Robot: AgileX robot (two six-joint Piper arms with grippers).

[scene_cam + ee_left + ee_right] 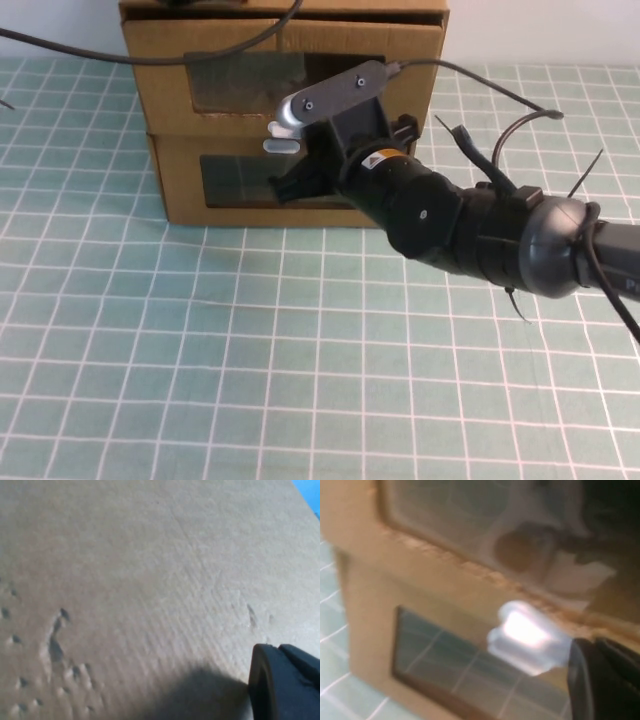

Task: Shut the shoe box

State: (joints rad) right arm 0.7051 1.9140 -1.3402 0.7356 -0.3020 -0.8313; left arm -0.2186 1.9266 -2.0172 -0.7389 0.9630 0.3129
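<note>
The shoe box [285, 75] is the upper of 2 stacked cardboard drawer boxes at the far edge of the counter [200, 360], left of centre, its front seemingly flush with the lower box [230, 190] below. We see our right gripper [295, 170] pressed close to the box fronts by the white pull tabs [282, 137]; we cannot tell its opening. Our left gripper [285, 682] sits against plain cardboard; its opening is equally unclear.
</note>
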